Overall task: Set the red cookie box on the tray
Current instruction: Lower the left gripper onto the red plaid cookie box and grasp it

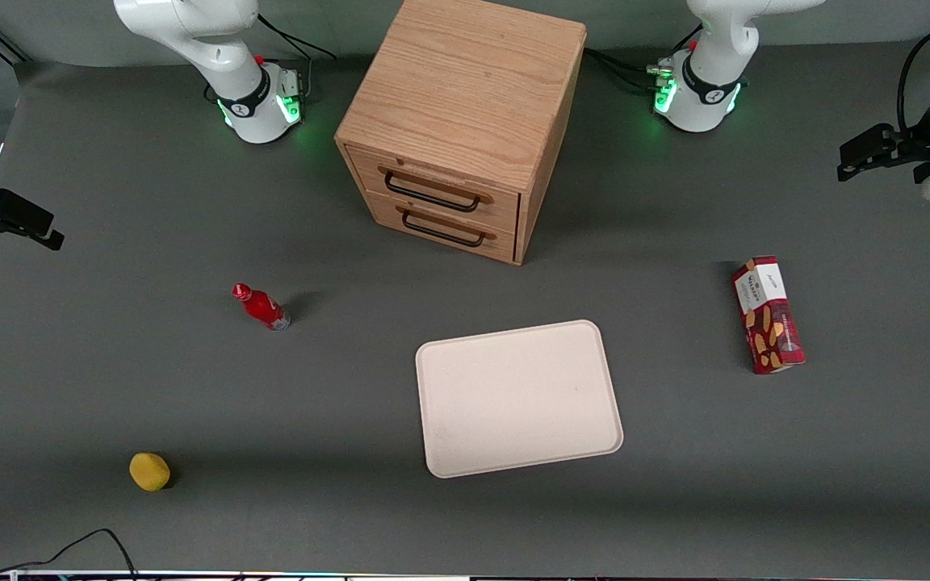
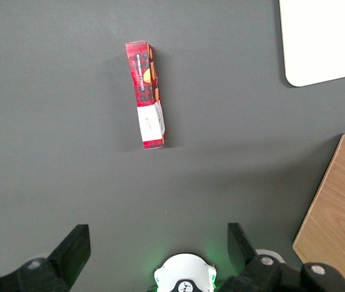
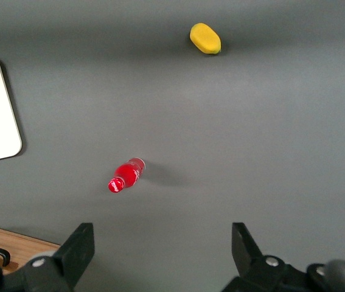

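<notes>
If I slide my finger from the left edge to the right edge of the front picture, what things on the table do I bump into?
Yellow lemon → small red bottle → wooden drawer cabinet → tray → red cookie box → the working arm's open claw, hanging above the table edge.

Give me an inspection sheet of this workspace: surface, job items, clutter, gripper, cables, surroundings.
Surface: dark grey table, flat.
Job's things: red cookie box lying flat toward the working arm's end, apart from the tray; the tray holds nothing.
Clutter: small red bottle and yellow object toward the parked arm's end; wooden two-drawer cabinet, drawers shut.
Gripper: left gripper open, holding nothing, raised above the table, away from the box.
Cables: black cables by the arm bases; one at the table's near edge.
Surroundings: pale wall behind the table, floor and frame parts past its left edge.
</notes>
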{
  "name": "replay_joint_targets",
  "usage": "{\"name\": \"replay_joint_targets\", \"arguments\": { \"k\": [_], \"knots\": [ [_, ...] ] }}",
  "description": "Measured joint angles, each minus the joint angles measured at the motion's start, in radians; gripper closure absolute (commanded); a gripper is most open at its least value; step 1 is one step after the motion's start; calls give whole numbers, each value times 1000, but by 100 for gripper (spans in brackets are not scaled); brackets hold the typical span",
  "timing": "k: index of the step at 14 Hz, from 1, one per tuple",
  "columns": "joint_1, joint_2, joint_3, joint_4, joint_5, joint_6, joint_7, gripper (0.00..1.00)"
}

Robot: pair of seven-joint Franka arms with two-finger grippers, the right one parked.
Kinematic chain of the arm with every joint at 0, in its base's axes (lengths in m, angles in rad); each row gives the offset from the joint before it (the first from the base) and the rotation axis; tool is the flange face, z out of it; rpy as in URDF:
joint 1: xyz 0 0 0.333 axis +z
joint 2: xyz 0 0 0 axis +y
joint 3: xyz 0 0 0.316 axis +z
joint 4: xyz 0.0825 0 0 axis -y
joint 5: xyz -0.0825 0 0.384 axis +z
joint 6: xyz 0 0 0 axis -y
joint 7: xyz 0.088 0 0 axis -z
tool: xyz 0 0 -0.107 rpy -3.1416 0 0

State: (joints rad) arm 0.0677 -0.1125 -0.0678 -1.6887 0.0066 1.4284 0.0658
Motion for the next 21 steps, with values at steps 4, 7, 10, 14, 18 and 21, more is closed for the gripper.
{"name": "replay_joint_targets", "arguments": {
  "k": [4,7,10,14,18,21],
  "knots": [
    [0,20,2,10,1,-5,3,0],
    [0,77,20,5,5,27,3,0],
    [1,219,43,-61,6,219,7,0],
    [1,371,50,-265,10,591,43,0],
    [4,415,97,-448,10,903,121,80],
    [4,427,98,-516,9,1020,121,100]
  ]
}}
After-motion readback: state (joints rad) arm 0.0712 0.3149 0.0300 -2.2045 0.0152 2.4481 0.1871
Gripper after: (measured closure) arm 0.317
